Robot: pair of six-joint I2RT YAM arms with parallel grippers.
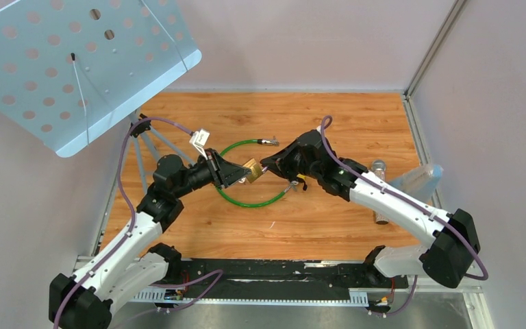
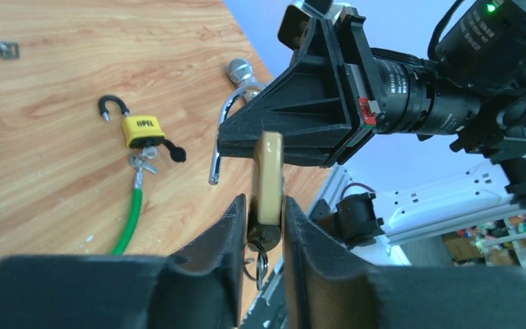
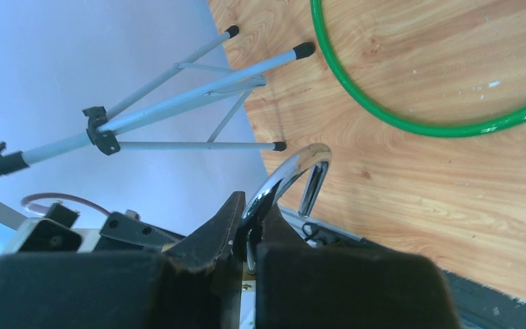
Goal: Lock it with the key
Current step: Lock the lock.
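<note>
We hold the padlock (image 1: 252,170), probably heavy and rigid, above the middle of the table (image 1: 363,123). The left gripper (image 2: 264,209) is opening around its flat brass sides, and the right gripper (image 3: 250,223) pinches the chrome shackle (image 3: 293,166), which looks slippery.

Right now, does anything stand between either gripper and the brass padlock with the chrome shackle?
Nothing visible does. The left gripper is opening around the brass padlock body, still between its two fingers, and the right gripper is shut on the chrome shackle.
</note>
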